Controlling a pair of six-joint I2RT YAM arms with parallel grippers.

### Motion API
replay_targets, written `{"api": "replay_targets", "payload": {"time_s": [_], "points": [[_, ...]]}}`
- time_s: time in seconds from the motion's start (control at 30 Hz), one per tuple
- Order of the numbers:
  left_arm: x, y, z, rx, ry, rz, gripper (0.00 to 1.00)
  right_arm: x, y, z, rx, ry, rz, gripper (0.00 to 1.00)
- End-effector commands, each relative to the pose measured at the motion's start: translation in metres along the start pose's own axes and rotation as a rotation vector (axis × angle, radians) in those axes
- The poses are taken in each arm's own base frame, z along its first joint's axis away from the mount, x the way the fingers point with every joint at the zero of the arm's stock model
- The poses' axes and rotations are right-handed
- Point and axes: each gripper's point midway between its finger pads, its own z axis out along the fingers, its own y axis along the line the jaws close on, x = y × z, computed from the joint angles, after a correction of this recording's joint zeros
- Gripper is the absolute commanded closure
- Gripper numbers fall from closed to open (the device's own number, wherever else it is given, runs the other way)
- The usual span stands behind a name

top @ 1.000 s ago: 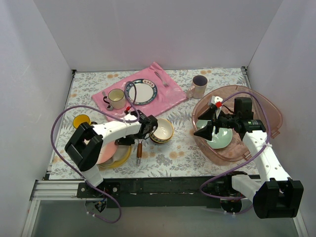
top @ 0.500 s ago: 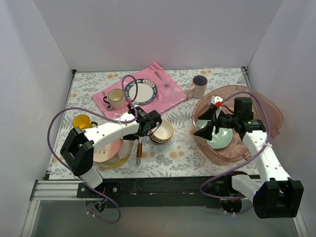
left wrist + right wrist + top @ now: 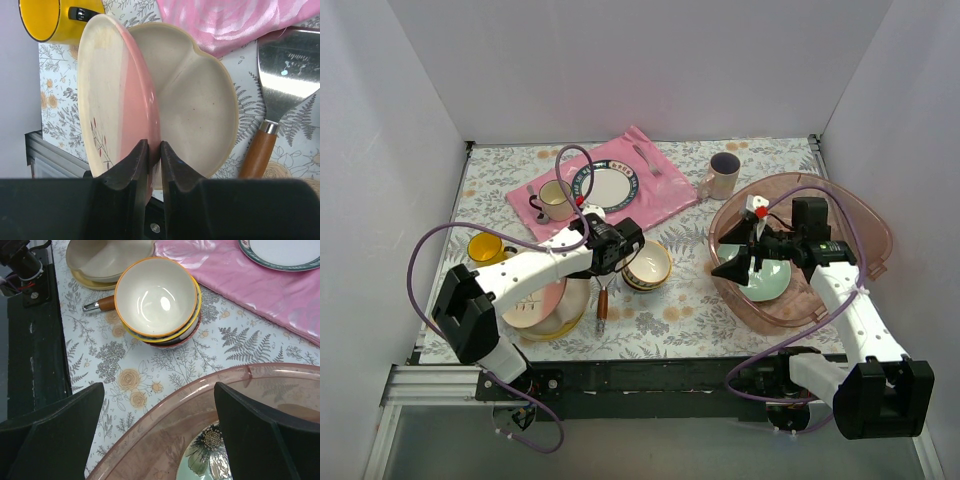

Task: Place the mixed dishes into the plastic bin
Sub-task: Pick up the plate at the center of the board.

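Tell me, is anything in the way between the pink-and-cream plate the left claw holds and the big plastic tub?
Yes. The stack of bowls sits on the table between the cream-and-pink plate, clamped in the left gripper, and the plastic bin. Over the bin, the open right gripper hangs above a mint-green plate inside.

yellow mug [image 3: 42, 20]: cut by top picture edge
spatula [image 3: 285, 70]: blade cropped at right
mint-green plate [image 3: 205, 460]: mostly cropped, bottom edge
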Motion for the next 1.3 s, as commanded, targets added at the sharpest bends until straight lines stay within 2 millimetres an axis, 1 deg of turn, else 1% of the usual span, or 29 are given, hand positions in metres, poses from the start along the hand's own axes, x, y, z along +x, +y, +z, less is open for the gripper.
{"api": "replay_targets", "payload": {"time_s": [0.0,0.2,0.27,0.37,0.4,0.43,0.47,0.5,0.53,0.57,0.6,0.63,0.67,0.7,0.77,0.8,0.83,0.87,0.9,0.97,1.0,1.03,1.07,1.1,1.13,1.17,1.2,1.27], "points": [[-0.038,0.009,-0.020,0.019,-0.132,-0.114,1.00,0.001,0.015,0.008,-0.083,-0.010,-0.004,0.01],[-0.052,0.010,-0.026,0.022,-0.165,-0.135,1.00,0.005,0.022,0.021,-0.138,0.018,0.003,0.01],[-0.056,0.012,-0.028,0.018,-0.178,-0.138,1.00,0.005,0.029,0.027,-0.174,0.022,0.003,0.01],[-0.060,0.012,-0.030,0.020,-0.189,-0.146,1.00,0.000,0.043,0.037,-0.258,0.017,0.019,0.01],[-0.062,0.012,-0.031,0.019,-0.194,-0.150,1.00,-0.001,0.055,0.043,-0.323,0.015,0.035,0.01],[-0.063,0.012,-0.031,0.020,-0.198,-0.157,1.00,-0.009,0.060,0.047,-0.354,0.011,0.038,0.01],[-0.065,0.013,-0.033,0.023,-0.202,-0.164,1.00,-0.012,0.065,0.052,-0.382,0.015,0.045,0.01],[-0.067,0.013,-0.034,0.024,-0.208,-0.178,1.00,-0.012,0.076,0.062,-0.432,0.035,0.057,0.01],[-0.069,0.014,-0.035,0.027,-0.210,-0.189,1.00,-0.022,0.076,0.070,-0.445,0.019,0.023,0.01],[-0.070,0.014,-0.037,0.029,-0.213,-0.198,1.00,-0.023,0.076,0.079,-0.441,0.043,0.096,0.01],[-0.072,0.014,-0.038,0.036,-0.213,-0.220,1.00,-0.027,0.086,0.089,-0.474,0.045,0.100,0.01],[-0.073,0.015,-0.038,0.040,-0.214,-0.230,1.00,-0.028,0.088,0.095,-0.483,0.046,0.115,0.02],[-0.073,0.015,-0.039,0.043,-0.214,-0.239,1.00,-0.038,0.082,0.108,-0.454,0.027,0.146,0.02],[-0.074,0.018,-0.040,0.048,-0.216,-0.263,1.00,-0.040,0.091,0.117,-0.474,0.026,0.151,0.01],[-0.073,0.020,-0.041,0.054,-0.214,-0.285,1.00,-0.053,0.088,0.134,-0.453,-0.014,0.190,0.01],[-0.072,0.022,-0.040,0.055,-0.211,-0.297,1.00,-0.057,0.095,0.142,-0.468,-0.021,0.194,0.02],[-0.072,0.024,-0.042,0.067,-0.211,-0.318,1.00,-0.059,0.096,0.148,-0.463,-0.022,0.205,0.02],[-0.073,0.025,-0.042,0.073,-0.212,-0.331,1.00,-0.064,0.091,0.160,-0.437,-0.029,0.208,0.02],[-0.073,0.026,-0.042,0.075,-0.211,-0.341,1.00,-0.066,0.098,0.167,-0.443,-0.021,0.236,0.02],[-0.074,0.029,-0.044,0.083,-0.212,-0.360,1.00,-0.066,0.097,0.182,-0.421,-0.020,0.284,0.02],[-0.075,0.030,-0.044,0.084,-0.213,-0.366,1.00,-0.072,0.103,0.188,-0.425,-0.031,0.322,0.02],[-0.076,0.031,-0.045,0.088,-0.216,-0.379,1.00,-0.073,0.105,0.192,-0.416,-0.031,0.348,0.03],[-0.078,0.033,-0.046,0.094,-0.216,-0.392,1.00,-0.071,0.104,0.200,-0.396,-0.028,0.373,0.03],[-0.079,0.033,-0.046,0.098,-0.216,-0.399,1.00,-0.075,0.111,0.205,-0.401,-0.039,0.375,0.03],[-0.079,0.034,-0.046,0.097,-0.215,-0.403,1.00,-0.074,0.112,0.210,-0.377,-0.031,0.412,0.03],[-0.080,0.035,-0.045,0.099,-0.214,-0.411,1.00,-0.071,0.113,0.220,-0.335,-0.025,0.428,0.03],[-0.081,0.036,-0.045,0.098,-0.212,-0.418,1.00,-0.074,0.112,0.225,-0.313,-0.025,0.439,0.03],[-0.082,0.037,-0.043,0.099,-0.210,-0.433,1.00,-0.071,0.113,0.235,-0.271,-0.009,0.466,0.03]]}}
